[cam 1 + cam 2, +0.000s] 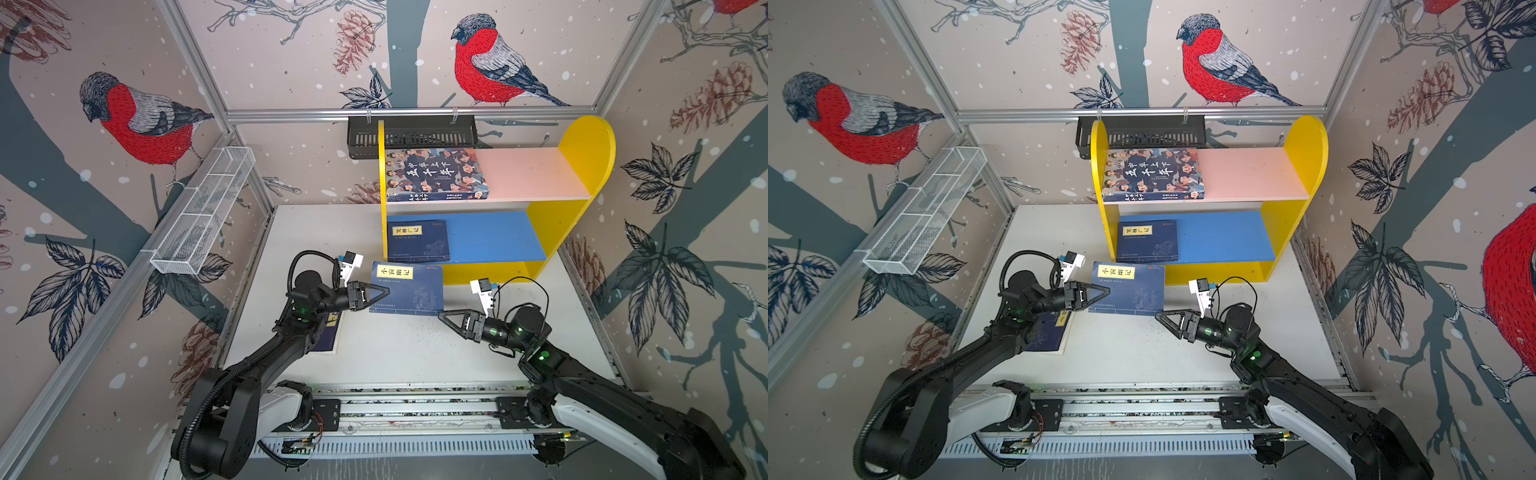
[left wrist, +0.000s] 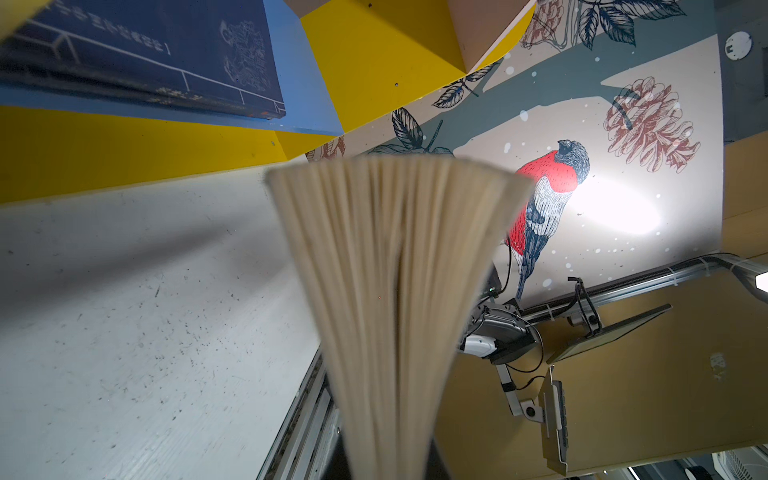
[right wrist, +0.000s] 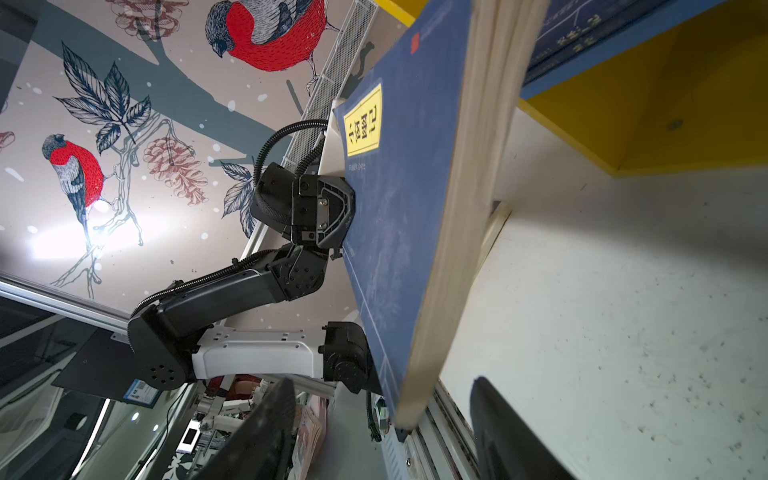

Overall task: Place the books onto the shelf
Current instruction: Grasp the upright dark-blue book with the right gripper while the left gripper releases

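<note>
Your shelf (image 1: 582, 158) carried the big book (image 1: 436, 174) on pink and a navy book (image 1: 417, 241) on blue. Your left gripper (image 1: 384, 293) pinched the raised book (image 1: 409, 289) near it; your right gripper (image 1: 442, 316) stood spread at its corner. A fourth book (image 1: 330, 336) lay on the table (image 1: 415, 357).

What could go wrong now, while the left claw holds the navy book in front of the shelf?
1. The left claw grips the navy book by one edge only, and its pages fan out in the left wrist view; it may sag or slip.
2. The right claw stands open at the book's near corner; closing there may bend it.
3. A second book lies under the left arm and may be dragged.
</note>
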Robot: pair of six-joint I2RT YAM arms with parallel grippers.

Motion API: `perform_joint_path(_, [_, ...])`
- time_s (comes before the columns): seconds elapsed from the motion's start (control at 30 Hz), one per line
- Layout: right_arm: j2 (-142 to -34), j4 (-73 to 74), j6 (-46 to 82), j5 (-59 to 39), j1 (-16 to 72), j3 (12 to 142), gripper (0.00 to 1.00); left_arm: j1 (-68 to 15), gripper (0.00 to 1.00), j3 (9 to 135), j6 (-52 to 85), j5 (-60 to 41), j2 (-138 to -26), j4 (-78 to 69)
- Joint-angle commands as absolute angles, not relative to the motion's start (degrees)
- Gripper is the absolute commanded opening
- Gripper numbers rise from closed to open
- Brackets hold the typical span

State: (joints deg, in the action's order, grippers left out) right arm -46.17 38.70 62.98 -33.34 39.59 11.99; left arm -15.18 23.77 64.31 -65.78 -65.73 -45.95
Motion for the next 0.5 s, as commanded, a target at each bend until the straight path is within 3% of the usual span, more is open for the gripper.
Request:
perform_joint_path(0.0, [-48.29,45.68,63.77,-30.19,40.97,12.93,0.61,-15.06,0.00,23.64,65.65,-65.73,-65.67,-51.15])
perform_joint_path(0.2, [-51.59,47.67,63.66,-30.27,42.11,14.46,0.45,-15.05,0.00,23.46,65.20,-65.13,-65.57,-51.17])
perform_joint_path(0.3, [-52.80,49.92,64.24,-29.87,42.42,14.41,0.27,-15.06,0.00,23.58,65.15,-65.05,-65.59,-50.98])
perform_joint_path(0.47, [-54.82,51.69,64.38,-30.10,42.53,15.26,0.16,-15.03,0.00,23.29,65.57,-64.94,-65.48,-51.24])
